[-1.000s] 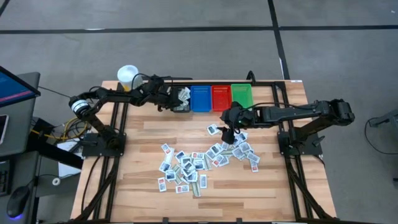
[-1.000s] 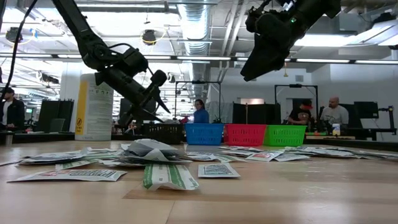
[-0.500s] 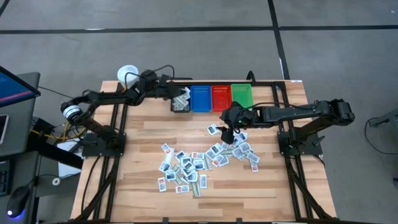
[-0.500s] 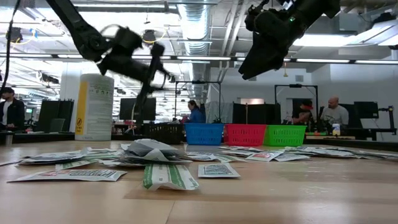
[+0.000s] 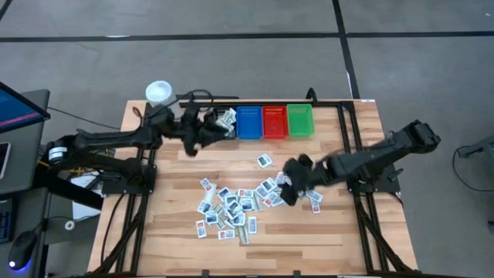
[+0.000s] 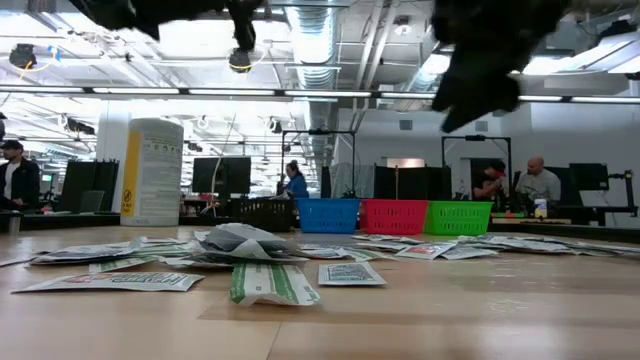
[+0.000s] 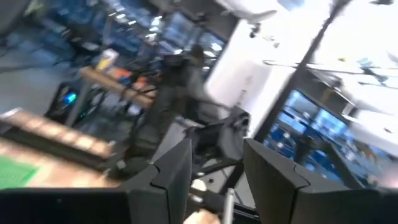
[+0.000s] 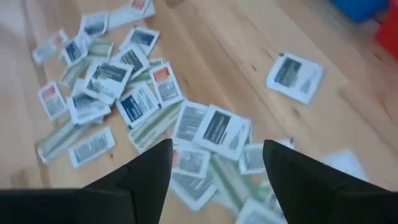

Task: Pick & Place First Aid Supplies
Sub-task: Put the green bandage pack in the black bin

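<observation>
Packets of first aid supplies (image 5: 231, 207), small flat white and pale blue rectangles with blue, red or dark marks, lie scattered in a loose heap on the near middle of the wooden slatted surface (image 5: 170, 232). In the low view the nearest of them is a green-striped packet (image 6: 270, 282) lying flat. One packet (image 5: 265, 161) sits apart from the heap, farther back toward the bins.

Over the right edge of the heap hangs the right end effector (image 5: 289, 191), its two dark fingers (image 8: 146, 177) spread wide with nothing between them; the right wrist view looks down past them onto overlapping packets (image 8: 211, 130).

Farther back, the left end effector (image 5: 202, 136) is held above the surface beside the black plastic bin (image 5: 224, 123), which has packets in it. Its fingers (image 7: 171, 177) stand apart, and no packet can be made out between them; the left wrist view is blurred and looks out toward the room.

Along the far edge stand the blue plastic bin (image 5: 249, 122), the red plastic bin (image 5: 275, 121) and the green plastic bin (image 5: 299, 120) in a row, left to right, touching side by side. At the far left corner stands a white cylindrical tub with a yellow label (image 6: 150, 172).

Beyond the surface, the low view shows several people (image 6: 540, 185) at desks in the room.
</observation>
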